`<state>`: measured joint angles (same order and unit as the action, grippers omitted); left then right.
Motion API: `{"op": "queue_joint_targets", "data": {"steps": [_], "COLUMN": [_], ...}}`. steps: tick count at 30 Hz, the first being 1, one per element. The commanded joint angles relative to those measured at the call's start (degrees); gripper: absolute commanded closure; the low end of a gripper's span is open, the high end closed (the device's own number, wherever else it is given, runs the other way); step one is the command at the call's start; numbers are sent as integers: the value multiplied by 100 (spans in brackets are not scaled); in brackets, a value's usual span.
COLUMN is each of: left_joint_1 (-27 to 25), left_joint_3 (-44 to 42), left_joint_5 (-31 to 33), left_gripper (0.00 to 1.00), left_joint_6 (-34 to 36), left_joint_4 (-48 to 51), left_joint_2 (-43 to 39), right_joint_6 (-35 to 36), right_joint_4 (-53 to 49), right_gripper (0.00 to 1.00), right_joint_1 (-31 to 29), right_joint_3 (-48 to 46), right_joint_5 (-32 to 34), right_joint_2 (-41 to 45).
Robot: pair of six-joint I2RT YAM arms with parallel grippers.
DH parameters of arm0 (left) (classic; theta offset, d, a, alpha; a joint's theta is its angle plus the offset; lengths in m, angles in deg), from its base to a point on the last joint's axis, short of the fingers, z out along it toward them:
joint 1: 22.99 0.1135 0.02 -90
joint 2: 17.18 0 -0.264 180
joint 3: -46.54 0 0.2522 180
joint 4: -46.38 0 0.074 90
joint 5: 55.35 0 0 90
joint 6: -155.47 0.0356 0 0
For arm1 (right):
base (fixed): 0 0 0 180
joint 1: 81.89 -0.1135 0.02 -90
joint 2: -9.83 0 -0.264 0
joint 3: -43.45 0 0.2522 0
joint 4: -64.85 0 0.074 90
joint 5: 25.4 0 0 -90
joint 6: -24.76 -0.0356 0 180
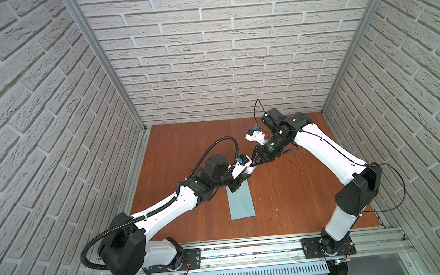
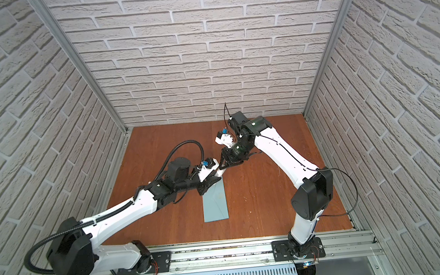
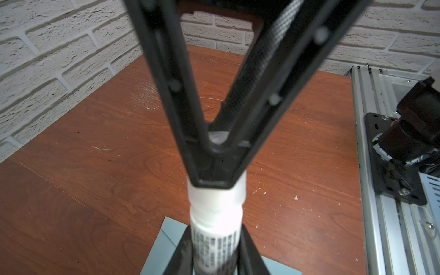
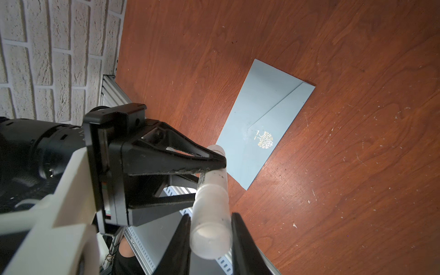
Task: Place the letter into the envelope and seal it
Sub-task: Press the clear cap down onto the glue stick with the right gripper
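Above the table (image 1: pixel 301 191), the left gripper (image 3: pixel 216 238) clamps the body of a glue stick (image 4: pixel 214 177) while the right gripper (image 4: pixel 211 221) pinches its cap (image 3: pixel 217 197); the envelope (image 4: pixel 264 114) lies flat beneath, letter unseen, probably inside. Sealing step: next, pull the cap straight off

— What's on the bench (image 1: pixel 287 192)?
— Pale flecks (image 4: pixel 294 225). A white stick (image 4: pixel 210 214) with a printed label and frosted cap is above its middle.
— Around it?
— Brick walls (image 1: pixel 218 47) at nine, twelve and three o'clock; a metal rail (image 1: pixel 251 250) at six.
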<state>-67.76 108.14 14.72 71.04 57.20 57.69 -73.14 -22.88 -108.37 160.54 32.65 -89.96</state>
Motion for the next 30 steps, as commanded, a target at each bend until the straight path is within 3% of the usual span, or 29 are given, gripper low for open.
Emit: {"op": "queue_joint_targets", "data": {"steps": [1, 15, 24, 27, 30], "left_joint_1": [-93, -25, 20, 3, -67], "left_joint_3": [211, -30, 198, 204, 203], "left_joint_5": [-23, 57, -51, 43, 376], "left_gripper": [100, 100, 100, 100, 100], "left_joint_6": [114, -270, -284, -125, 316], "left_joint_4": [-580, -1846, -1803, -1453, -750], "left_joint_2": [-41, -367, -283, -293, -383], "right_joint_6": [109, -70, -79, -94, -69], "right_joint_4": [-125, 28, -29, -102, -256], "right_gripper": [87, 93, 94, 89, 76], "right_joint_1": [-209, -492, -599, -561, -516], "right_joint_3": [174, 21, 76, 245, 552], "right_joint_5": [45, 206, 412, 521, 875], "right_joint_2": [-105, -268, -370, -307, -243]}}
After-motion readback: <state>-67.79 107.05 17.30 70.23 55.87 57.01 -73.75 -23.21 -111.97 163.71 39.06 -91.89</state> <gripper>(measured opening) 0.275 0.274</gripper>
